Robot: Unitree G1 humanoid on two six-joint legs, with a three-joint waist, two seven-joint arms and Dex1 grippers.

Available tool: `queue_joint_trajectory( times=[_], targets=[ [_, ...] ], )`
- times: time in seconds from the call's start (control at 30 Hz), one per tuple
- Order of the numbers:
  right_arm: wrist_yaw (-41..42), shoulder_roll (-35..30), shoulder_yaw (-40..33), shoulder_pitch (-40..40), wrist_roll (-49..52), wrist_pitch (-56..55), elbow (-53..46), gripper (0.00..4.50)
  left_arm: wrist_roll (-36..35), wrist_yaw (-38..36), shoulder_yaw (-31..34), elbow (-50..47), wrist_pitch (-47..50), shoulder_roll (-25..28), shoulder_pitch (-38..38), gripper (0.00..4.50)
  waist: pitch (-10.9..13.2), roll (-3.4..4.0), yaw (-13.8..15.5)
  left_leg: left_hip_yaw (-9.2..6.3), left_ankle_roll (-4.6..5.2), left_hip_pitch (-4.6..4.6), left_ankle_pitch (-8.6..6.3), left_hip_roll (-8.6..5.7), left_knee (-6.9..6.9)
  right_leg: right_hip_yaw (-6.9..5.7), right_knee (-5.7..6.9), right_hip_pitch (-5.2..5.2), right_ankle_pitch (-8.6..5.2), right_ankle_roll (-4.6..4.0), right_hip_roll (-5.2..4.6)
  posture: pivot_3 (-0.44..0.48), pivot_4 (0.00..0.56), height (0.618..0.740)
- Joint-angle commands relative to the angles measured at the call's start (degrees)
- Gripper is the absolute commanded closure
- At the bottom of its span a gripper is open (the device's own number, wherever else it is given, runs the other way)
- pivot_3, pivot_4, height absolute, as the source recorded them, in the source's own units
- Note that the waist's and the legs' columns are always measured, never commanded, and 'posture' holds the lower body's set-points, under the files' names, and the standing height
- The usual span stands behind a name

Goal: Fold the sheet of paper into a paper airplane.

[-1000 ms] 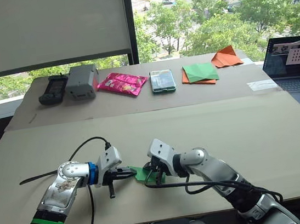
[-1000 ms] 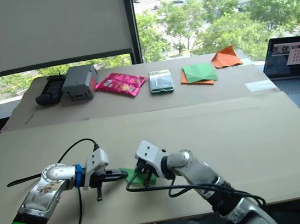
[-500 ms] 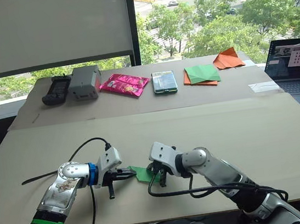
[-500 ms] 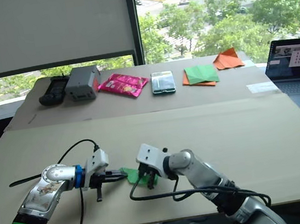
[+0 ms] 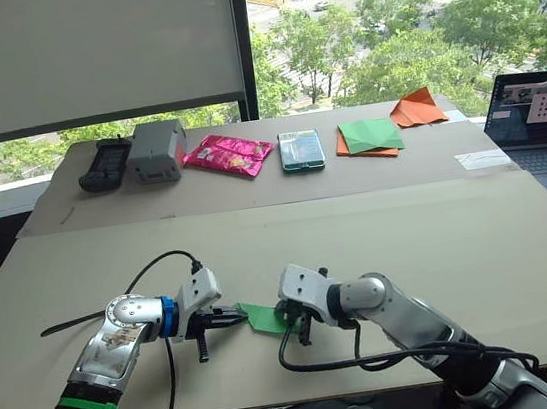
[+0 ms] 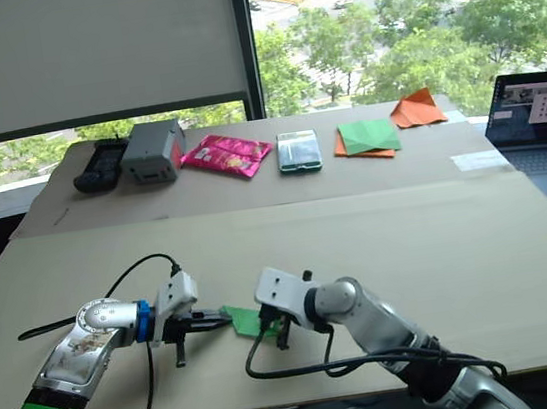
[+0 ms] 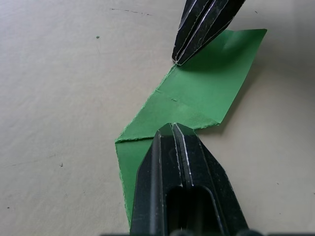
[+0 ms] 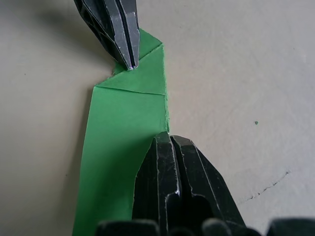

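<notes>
The folded sheet of paper point(image 5: 265, 317) lies flat near the table's point(image 5: 459, 231) front edge. The left gripper point(image 7: 173, 129) and right gripper point(image 8: 169, 138) meet over it from opposite ends, each with fingers pressed together on the paper.

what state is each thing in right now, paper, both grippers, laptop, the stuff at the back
green paper: folded into a narrow strip with creases, flat on the table, pinned at both ends
left gripper: shut, tips on the paper
right gripper: shut, tips on the paper
laptop: open, screen on
dark green sheet: flat on orange paper
orange triangle: folded
pink packet: lying flat
</notes>
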Motion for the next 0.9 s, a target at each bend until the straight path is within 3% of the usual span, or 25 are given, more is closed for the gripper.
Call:
queue_joint_trajectory(
  times=[0.03, 0.9],
  targets=[
    [0.5, -2.7, 2.3, 3.0, -2.6, 4.0, 4.6, 4.49, 1.9, 0.3, -0.8, 1.0, 0.2, 0.4, 0.0, 4.5, 0.0, 0.0, 0.0, 0.0, 0.0, 0.0, 0.0, 0.0, 0.0, 0.0, 0.0, 0.0, 0.0, 0.0, 0.0, 0.0, 0.15, 0.74],
    [0.9, -10.6, -1.3, 10.3, -1.6, 7.2, -1.2, 4.49, 2.4, 0.0, -0.9, 0.2, 0.4, 0.1, 0.3, 4.5, -0.1, -0.12, 1.6, 0.04, -0.06, -0.06, -0.04, -0.1, 0.02, 0.0, -0.15, -0.01, -0.08, 0.0, -0.17, 0.0, 0.15, 0.74]
  ],
)
